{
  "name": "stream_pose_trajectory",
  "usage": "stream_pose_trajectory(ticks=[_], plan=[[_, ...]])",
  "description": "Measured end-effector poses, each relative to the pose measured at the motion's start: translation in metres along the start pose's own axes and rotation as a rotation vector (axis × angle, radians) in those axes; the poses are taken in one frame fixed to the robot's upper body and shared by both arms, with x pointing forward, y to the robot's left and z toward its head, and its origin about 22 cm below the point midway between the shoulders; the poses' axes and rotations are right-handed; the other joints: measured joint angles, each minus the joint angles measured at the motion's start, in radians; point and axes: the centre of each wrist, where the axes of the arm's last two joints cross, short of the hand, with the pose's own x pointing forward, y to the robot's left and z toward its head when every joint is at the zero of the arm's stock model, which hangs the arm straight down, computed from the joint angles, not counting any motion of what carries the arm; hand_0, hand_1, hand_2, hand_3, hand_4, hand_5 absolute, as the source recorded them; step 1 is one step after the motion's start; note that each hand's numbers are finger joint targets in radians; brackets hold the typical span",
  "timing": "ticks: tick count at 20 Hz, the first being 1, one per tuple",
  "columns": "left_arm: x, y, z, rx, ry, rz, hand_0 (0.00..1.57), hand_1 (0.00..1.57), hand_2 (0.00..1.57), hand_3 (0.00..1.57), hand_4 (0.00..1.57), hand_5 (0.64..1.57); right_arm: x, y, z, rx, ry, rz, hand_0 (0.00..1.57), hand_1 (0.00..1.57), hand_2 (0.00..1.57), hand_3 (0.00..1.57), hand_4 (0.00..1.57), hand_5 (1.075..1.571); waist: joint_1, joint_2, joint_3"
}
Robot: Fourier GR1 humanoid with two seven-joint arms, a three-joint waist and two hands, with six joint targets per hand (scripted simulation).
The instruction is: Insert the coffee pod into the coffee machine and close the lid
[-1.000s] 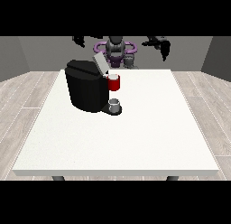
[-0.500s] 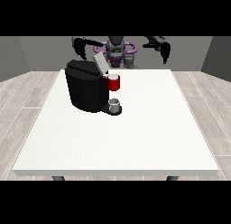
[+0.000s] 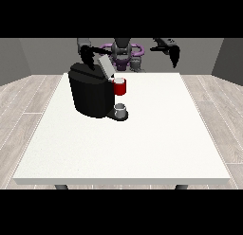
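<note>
Bench (image 3: 142,149), white: carries black coffee machine (image 3: 92,94), lid (image 3: 106,67) tilted up; red thing at the machine (image 3: 120,86); grey cup on its base.
Robot hand at the view's left (image 3: 87,57): lowered since half a second ago, now just behind the lid; fingers' state cannot be told.
Robot hand at the view's right (image 3: 173,54): raised, well apart; likewise unclear.
Judgement: lid-closing approach beginning.

A single front view looks from across the table (image 3: 142,153), set above its height and tilted down onto the white top. It faces the robot (image 3: 122,51), which shows small at the upper centre of the frame. The table's near edge runs along the lower part, and the coffee machine (image 3: 92,89) stands left of centre.
</note>
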Motion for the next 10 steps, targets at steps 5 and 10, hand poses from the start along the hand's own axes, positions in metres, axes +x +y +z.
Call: stream_pose_trajectory(ticks=[5, 10], plan=[[0.004, 0.001, 0.003, 0.009, -0.001, -0.001, 0.00, 0.00, 0.00, 0.00, 0.00, 1.571, 0.006, 0.002, -0.012, 0.014, -0.006, 0.021, 0.00, 0.00, 0.00, 0.00, 0.00, 1.571, -0.004, 0.011, -0.0004], [0.001, 0.013, 0.006, 0.027, -0.018, -0.017, 0.00, 0.00, 0.00, 0.00, 0.00, 1.571, 0.012, 0.006, -0.021, 0.020, -0.035, 0.032, 0.00, 0.00, 0.00, 0.00, 0.00, 1.571, -0.011, 0.035, -0.0026]])
